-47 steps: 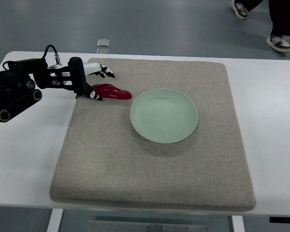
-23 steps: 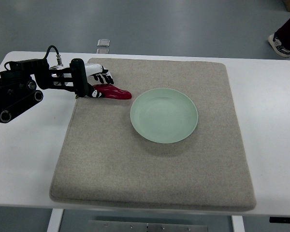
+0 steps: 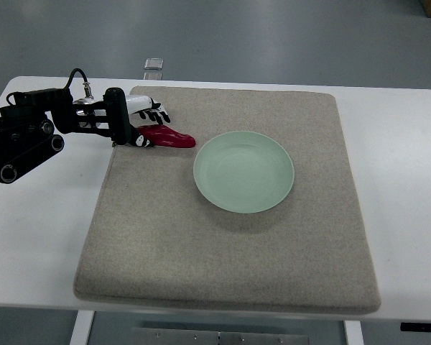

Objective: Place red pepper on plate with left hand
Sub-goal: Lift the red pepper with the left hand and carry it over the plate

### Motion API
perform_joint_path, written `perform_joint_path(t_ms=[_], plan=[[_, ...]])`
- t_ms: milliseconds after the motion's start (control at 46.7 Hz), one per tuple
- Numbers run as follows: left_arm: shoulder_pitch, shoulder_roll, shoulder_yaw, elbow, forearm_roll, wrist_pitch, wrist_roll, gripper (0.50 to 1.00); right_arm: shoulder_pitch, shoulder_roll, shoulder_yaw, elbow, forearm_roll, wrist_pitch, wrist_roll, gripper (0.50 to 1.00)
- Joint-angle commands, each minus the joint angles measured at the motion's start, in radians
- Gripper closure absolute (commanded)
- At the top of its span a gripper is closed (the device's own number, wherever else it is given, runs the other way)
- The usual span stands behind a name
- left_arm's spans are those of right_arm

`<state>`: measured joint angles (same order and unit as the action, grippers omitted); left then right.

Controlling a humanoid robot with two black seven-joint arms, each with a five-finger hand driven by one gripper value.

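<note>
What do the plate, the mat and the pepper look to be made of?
Plate: pale green, smooth with a soft sheen, likely glazed ceramic or melamine; the picture cannot settle which.
Mat: grey-beige with a fuzzy, matte surface and rounded corners, looks like felt.
Pepper: dark red, glossy with highlights; real or plastic replica cannot be told. The left hand is at its stem end.

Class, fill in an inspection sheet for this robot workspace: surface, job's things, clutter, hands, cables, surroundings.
Surface: white table with a beige mat laid on it.
Job's things: red pepper lying on the mat, left of the empty green plate, not touching it.
Clutter: nothing seen.
Hands: left hand at the pepper's stem end, fingers over it; a firm grasp cannot be confirmed. Right hand not in view.
Cables: black cable looping above the left arm.
Surroundings: grey floor; small metal part behind the table's far edge.
</note>
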<state>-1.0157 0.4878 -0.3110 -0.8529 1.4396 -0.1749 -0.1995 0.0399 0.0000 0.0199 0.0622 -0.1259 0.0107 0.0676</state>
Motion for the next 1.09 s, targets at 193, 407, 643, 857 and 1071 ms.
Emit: perform_joint_path(t_ms=[193, 407, 643, 857, 1071], plan=[[0.002, -0.008, 0.018, -0.002, -0.001, -0.002, 0.0, 0.887, 0.0, 0.0, 0.0, 0.001, 0.0, 0.0, 0.0, 0.572], [-0.001, -0.009, 0.027, 0.0, -0.001, -0.002, 0.0, 1.0, 0.0, 0.0, 0.0, 0.001, 0.0, 0.0, 0.0, 0.572], [-0.044, -0.003, 0.023, -0.011, -0.01, 0.0, 0.0, 1.0, 0.0, 0.0, 0.0, -0.001, 0.0, 0.0, 0.0, 0.572], [-0.087, -0.006, 0.02, -0.058, -0.015, -0.006, -0.001, 0.999, 0.0, 0.0, 0.0, 0.001, 0.0, 0.0, 0.0, 0.572], [-0.115, -0.047, 0.021, -0.153, -0.016, -0.011, -0.001, 0.988, 0.0, 0.0, 0.0, 0.001, 0.0, 0.0, 0.0, 0.572]])
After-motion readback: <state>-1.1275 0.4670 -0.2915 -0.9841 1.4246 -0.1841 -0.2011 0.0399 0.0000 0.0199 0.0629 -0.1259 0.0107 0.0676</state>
